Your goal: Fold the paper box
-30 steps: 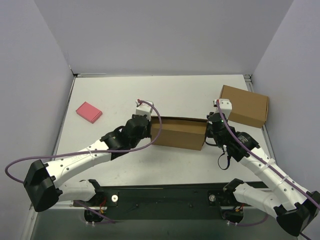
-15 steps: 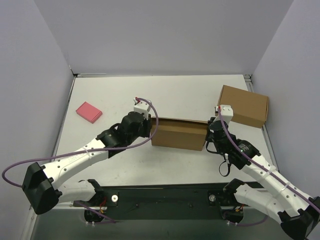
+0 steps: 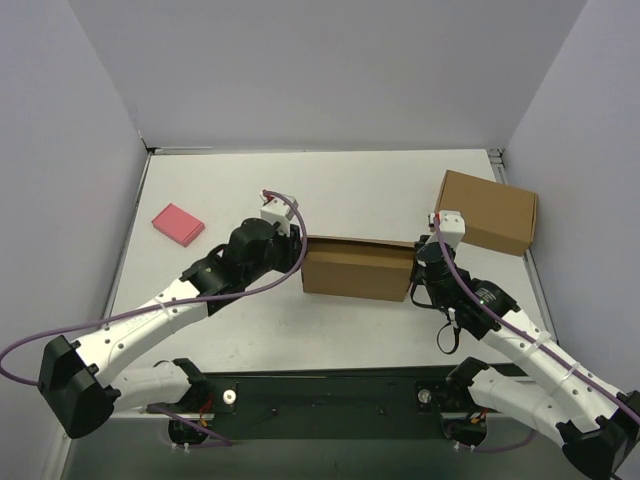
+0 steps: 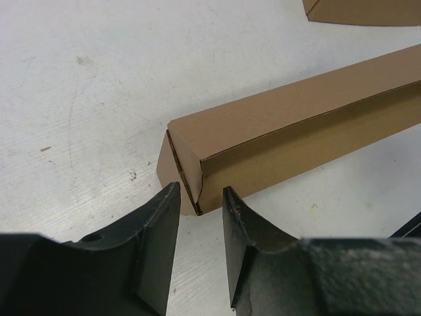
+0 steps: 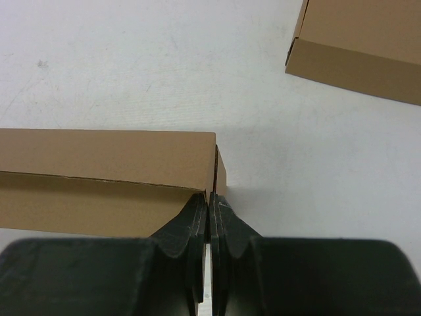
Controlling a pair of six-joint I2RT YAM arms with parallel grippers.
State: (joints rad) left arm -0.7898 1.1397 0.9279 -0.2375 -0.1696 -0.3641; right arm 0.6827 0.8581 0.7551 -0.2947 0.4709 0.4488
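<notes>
**Box formed; the 2 ends look like the last job**

The paper box [image 3: 358, 268], plain brown die-cut cardboard, lies near the middle of the white table [image 3: 350, 190] as a long open-topped tray, its length running left to right between the 2 arms. We judge the main folding done: the long walls stand, and the left wrist view shows an open side between them, with the inside showing. At the left end a flap covers the opening, though a dark line down its edge suggests it is not fully seated. The right wrist view shows a similar narrow gap at the right end. What is left, in our judgement, is pressing or tucking those 2 end flaps home and then letting go.

The left gripper [image 4: 200, 194] sits just at the box's near left corner, its fingers parted by a narrow gap with nothing between them. We cannot tell whether they touch the cardboard. The right gripper [image 5: 210, 201] has its fingers nearly together, tips right at the edge of the right end. We see the edge of the box's end wall held between them.

Further out, a second brown cardboard box [image 3: 487, 212], fully formed, stands at the far right, apart from the work. A small flat pink block [image 3: 178, 225] lies well away at the left.
</notes>
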